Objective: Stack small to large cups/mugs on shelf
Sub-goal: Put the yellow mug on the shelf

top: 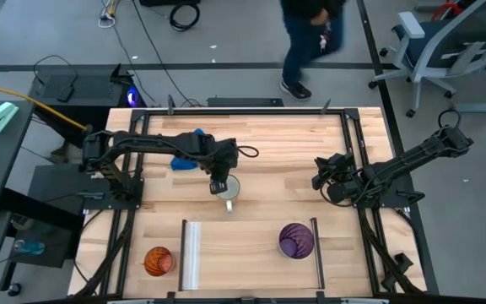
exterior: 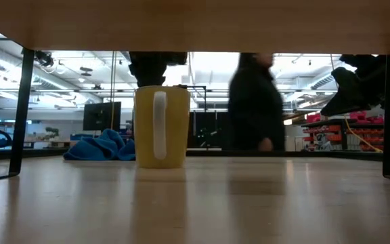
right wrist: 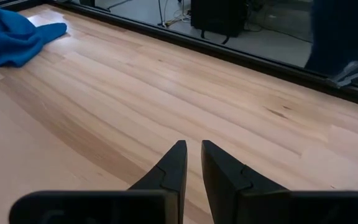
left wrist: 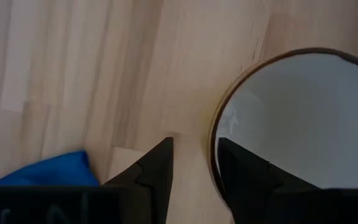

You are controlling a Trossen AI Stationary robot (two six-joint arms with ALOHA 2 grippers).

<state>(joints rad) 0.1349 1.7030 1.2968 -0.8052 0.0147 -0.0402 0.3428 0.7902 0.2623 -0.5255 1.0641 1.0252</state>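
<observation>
three vessels on a light-wood table [top: 260,152], listed view by view.

high view: white mug [top: 229,189] at table centre, upright, handle toward the near edge; left gripper [top: 219,185] directly over its rim. purple tumbler [top: 296,240] upright on the shelf [top: 251,251], close to the thin dark rail [top: 316,252]. orange cup [top: 159,261] upright on the table, just outside the silver rail [top: 191,254]. blue cloth [top: 186,160] behind the left arm. right gripper [top: 325,177] hangs over bare wood near the right edge. a person [top: 309,38] walks past beyond the table.

low view: mug [exterior: 161,126] reads yellowish, handle facing forward; cloth [exterior: 102,146] to its side.

left wrist view: fingers [left wrist: 160,171] nearly closed, one just outside the mug's rim [left wrist: 219,124], grasping nothing; white glossy interior.

right wrist view: fingers [right wrist: 176,163] almost together, holding nothing, above bare wood.
</observation>
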